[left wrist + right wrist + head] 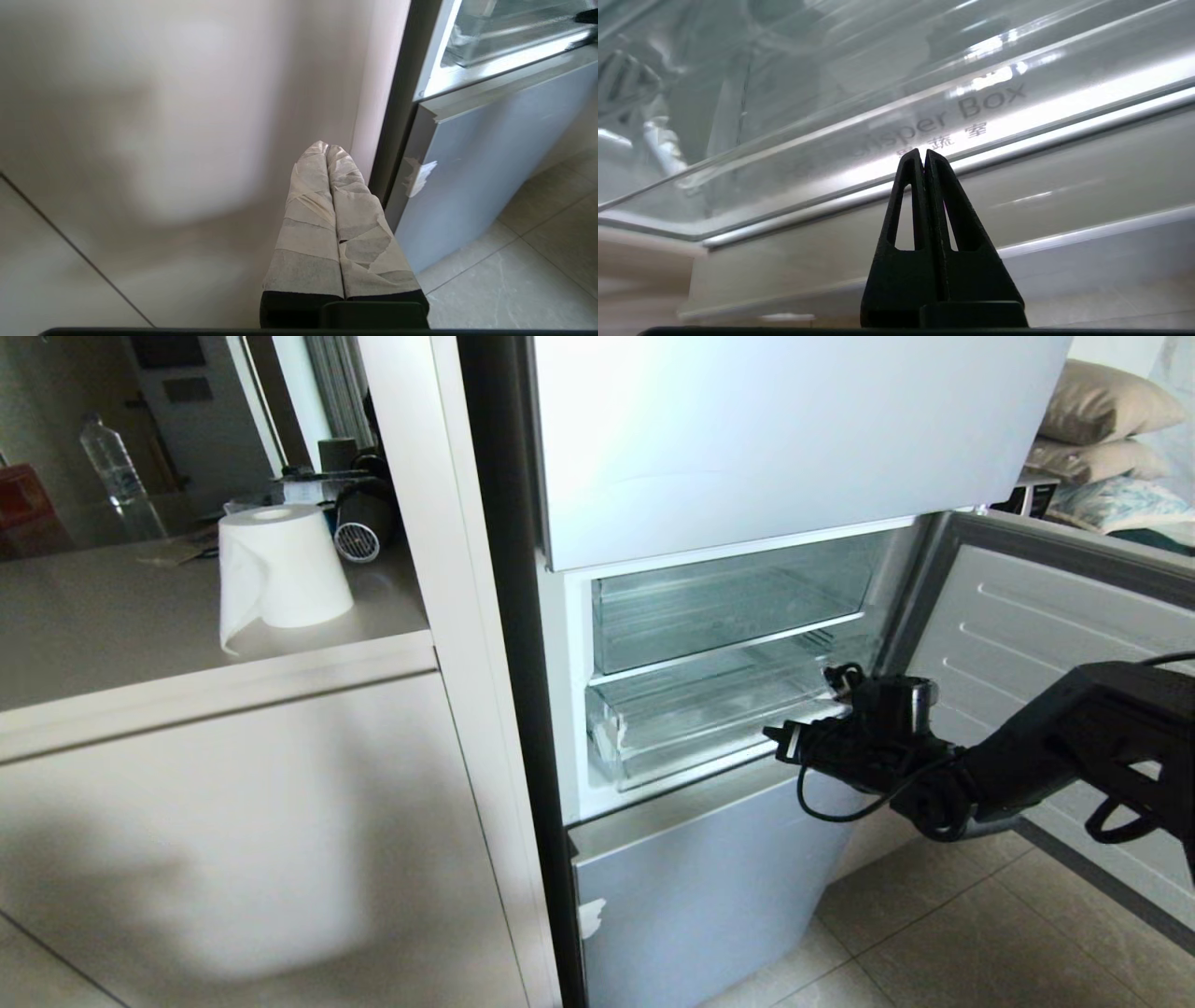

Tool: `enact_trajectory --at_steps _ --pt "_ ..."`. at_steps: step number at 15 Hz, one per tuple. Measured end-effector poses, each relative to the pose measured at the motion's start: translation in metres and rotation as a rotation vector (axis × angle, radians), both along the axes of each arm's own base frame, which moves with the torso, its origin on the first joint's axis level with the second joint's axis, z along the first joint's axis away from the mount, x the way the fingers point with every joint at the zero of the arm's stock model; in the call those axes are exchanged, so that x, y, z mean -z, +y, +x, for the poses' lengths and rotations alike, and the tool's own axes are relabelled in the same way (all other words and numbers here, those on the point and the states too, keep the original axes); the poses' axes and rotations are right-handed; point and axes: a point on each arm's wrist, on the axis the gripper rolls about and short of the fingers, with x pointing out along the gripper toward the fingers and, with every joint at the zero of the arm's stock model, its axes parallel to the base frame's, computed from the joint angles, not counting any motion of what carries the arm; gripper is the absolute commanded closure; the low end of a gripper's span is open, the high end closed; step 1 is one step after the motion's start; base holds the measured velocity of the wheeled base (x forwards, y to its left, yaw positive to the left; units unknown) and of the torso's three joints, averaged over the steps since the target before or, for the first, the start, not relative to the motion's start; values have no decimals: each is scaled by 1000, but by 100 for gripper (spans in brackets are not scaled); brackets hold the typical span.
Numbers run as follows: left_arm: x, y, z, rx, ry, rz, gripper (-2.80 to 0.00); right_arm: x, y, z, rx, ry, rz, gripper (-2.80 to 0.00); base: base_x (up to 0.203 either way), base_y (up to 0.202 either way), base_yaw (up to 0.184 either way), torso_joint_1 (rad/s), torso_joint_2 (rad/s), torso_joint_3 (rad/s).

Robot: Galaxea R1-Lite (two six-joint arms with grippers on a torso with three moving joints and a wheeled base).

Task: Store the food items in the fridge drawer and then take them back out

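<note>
The right gripper (780, 739), fingers pressed together, sits at the clear drawer's (691, 719) thick front lip, mid-frame. The left gripper (327, 151), taped fingers also together, hangs beside the smooth cabinet (163, 140).

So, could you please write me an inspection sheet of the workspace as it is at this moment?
Surface: beige kitchen counter left of the fridge, pale tiled floor below.
Job's things: wide transparent plastic fridge drawer in the open compartment, shut or nearly so; no food item seen.
Clutter: white paper towel roll, clear plastic bottle, dark appliances on the counter.
Grippers: right gripper in front of the drawer's front lip, fingers shut, empty; left gripper low beside the beige cabinet, taped fingers shut, empty.
Cables: black cable looping under the right wrist.
Surroundings: open silver fridge door on the right, pillows behind.
</note>
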Motion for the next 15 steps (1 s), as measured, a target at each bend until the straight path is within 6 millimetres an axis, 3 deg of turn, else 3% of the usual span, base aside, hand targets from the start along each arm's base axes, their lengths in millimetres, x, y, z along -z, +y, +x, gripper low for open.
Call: enact_trajectory --at_steps 4,9,12,15 --pt "0 0 0 0 0 0 0 -7 8 21 24 -45 66 0 0 0 0 0 0 0" --pt "0 0 0 0 0 0 0 -12 20 32 54 -88 82 0 0 0 0 0 0 0" --pt "0 0 0 0 0 0 0 -16 27 30 75 -103 82 0 0 0 0 0 0 0" --pt "0 0 0 0 0 0 0 -17 30 15 67 -74 75 0 0 0 0 0 0 0"
